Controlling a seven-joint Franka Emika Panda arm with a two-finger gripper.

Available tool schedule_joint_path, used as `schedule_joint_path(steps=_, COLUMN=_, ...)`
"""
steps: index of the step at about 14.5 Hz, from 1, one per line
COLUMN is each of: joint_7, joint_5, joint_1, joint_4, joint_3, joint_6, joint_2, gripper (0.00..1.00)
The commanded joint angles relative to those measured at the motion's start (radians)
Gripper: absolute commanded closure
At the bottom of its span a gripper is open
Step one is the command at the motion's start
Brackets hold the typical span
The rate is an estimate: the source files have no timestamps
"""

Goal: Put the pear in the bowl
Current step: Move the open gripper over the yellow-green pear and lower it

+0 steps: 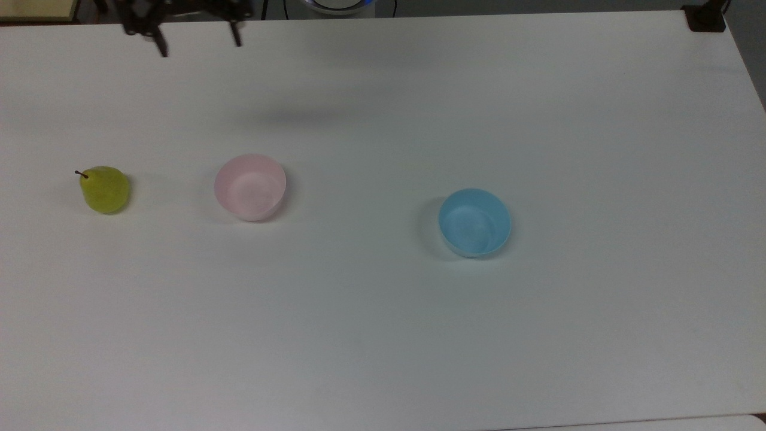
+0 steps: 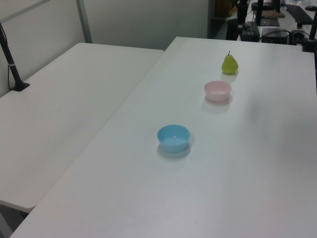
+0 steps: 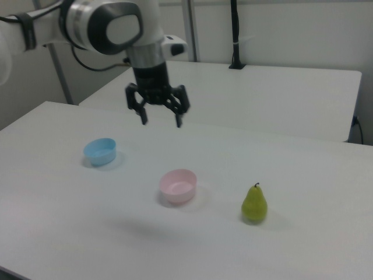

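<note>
- The gripper (image 3: 158,117) is held high above the worktop (image 1: 383,335), fingers spread apart and empty.
- In the top view the gripper (image 1: 197,45) is seen at the upper edge, its upper part cut off and blurred.
- The pear (image 1: 105,190) is stood upright on the worktop, well apart from the gripper.
- The pink bowl (image 1: 250,187) is found empty near the pear; a blue bowl (image 1: 474,222) is set further along.
- Nothing is judged done yet: reaching, grasping, carrying and releasing are all left.
</note>
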Motion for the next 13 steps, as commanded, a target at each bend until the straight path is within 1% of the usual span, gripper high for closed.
schedule_joint_path(steps=1, joint_7=-0.044, joint_5=-0.104, joint_1=-0.057, joint_4=0.101, joint_3=-0.002, joint_6=0.022, joint_2=0.117, gripper=0.00)
schedule_joint_path(steps=3, joint_7=-0.046, joint_5=-0.107, joint_1=-0.104, joint_4=0.159, joint_3=-0.003, joint_6=0.031, joint_2=0.192, gripper=0.00)
schedule_joint_path(steps=4, joint_7=-0.044, joint_5=-0.105, joint_1=-0.129, joint_4=0.161, joint_3=-0.003, joint_6=0.090, joint_2=0.222, gripper=0.00)
schedule_joint_path(steps=5, joint_7=-0.044, joint_5=-0.104, joint_1=-0.146, joint_4=0.156, joint_3=-0.003, joint_6=0.149, joint_2=0.237, gripper=0.00)
schedule_joint_path(steps=7, joint_7=-0.041, joint_5=-0.107, joint_1=-0.157, joint_4=0.141, joint_3=-0.005, joint_6=0.248, joint_2=0.300, gripper=0.00)
schedule_joint_path(steps=11, joint_7=-0.046, joint_5=-0.101, joint_1=-0.204, joint_4=0.123, joint_3=-0.009, joint_6=0.324, joint_2=0.375, gripper=0.00)
schedule_joint_path(steps=13, joint_7=-0.038, joint_5=-0.095, joint_1=-0.211, joint_4=0.121, joint_3=-0.009, joint_6=0.365, joint_2=0.412, gripper=0.00)
